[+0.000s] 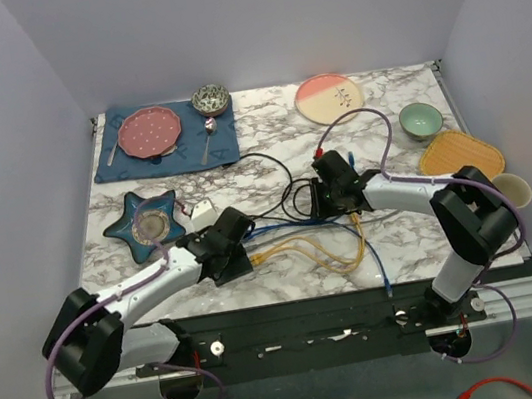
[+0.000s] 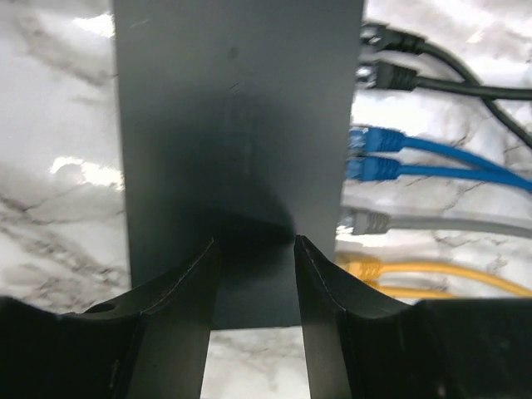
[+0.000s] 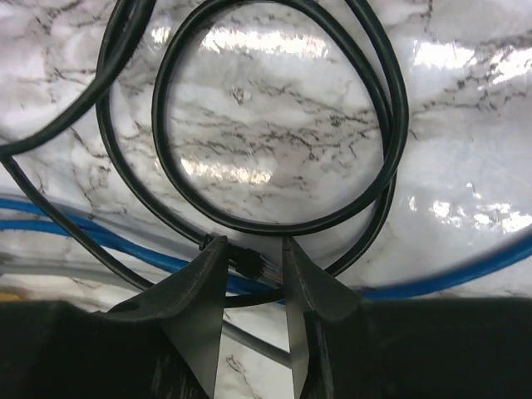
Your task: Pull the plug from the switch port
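The switch (image 2: 233, 125) is a flat matte-black box on the marble. Along its right edge sit black plugs (image 2: 386, 58), blue plugs (image 2: 370, 154), a grey plug (image 2: 366, 223) and yellow plugs (image 2: 366, 270). My left gripper (image 2: 255, 258) is slightly open, and its fingertips rest on the near end of the switch's top. In the top view this gripper (image 1: 234, 250) covers most of the switch. My right gripper (image 3: 253, 253), seen in the top view (image 1: 325, 198) to the right of the switch, is part open over a black plug (image 3: 253, 262) beside a black cable loop (image 3: 391, 125). That plug's clear tip is free.
Blue, yellow (image 1: 325, 251) and grey cables trail right of the switch. A blue star dish (image 1: 141, 241) and a white block (image 1: 202, 212) lie left. A navy mat with pink plate (image 1: 149, 132), bowl (image 1: 212, 99), cream plate (image 1: 328, 97), green bowl (image 1: 420, 119), orange mat (image 1: 459, 154) and cup (image 1: 510, 188) ring the table.
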Available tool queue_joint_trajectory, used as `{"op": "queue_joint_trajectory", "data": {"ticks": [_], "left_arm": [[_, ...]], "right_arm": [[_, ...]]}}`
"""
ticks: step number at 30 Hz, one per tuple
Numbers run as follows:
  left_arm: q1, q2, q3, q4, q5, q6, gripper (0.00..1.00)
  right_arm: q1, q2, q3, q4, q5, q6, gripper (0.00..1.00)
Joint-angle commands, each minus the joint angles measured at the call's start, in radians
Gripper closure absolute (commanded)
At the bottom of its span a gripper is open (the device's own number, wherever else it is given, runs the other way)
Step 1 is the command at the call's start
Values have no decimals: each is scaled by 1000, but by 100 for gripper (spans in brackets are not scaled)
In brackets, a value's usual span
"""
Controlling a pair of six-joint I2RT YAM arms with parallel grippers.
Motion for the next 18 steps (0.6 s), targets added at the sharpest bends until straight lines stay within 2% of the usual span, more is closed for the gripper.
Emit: {"op": "queue_joint_trajectory", "data": {"ticks": [1,5,8,12,15,18], "left_arm": [[7,199,43,56,102,117,47],[7,335,184,76,131,183,47],[7,365,268,55,72,206,48],[10,310,362,-87,-87,204,45],[16,211,382,-175,-180,197,41],[21,75,358,-253,-212,174,39]], "right_arm": [[-4,-44,-95,-63,-20,-5,60],[5,-87,-150,-49,-83,3,60],[19,-128,-184,-47,-110,11,60],[22,-205,-181,-83,-62,14,57],[22,-269,-97,-147,41,0,49],[22,-293,17,-178,103,-25,41]]}}
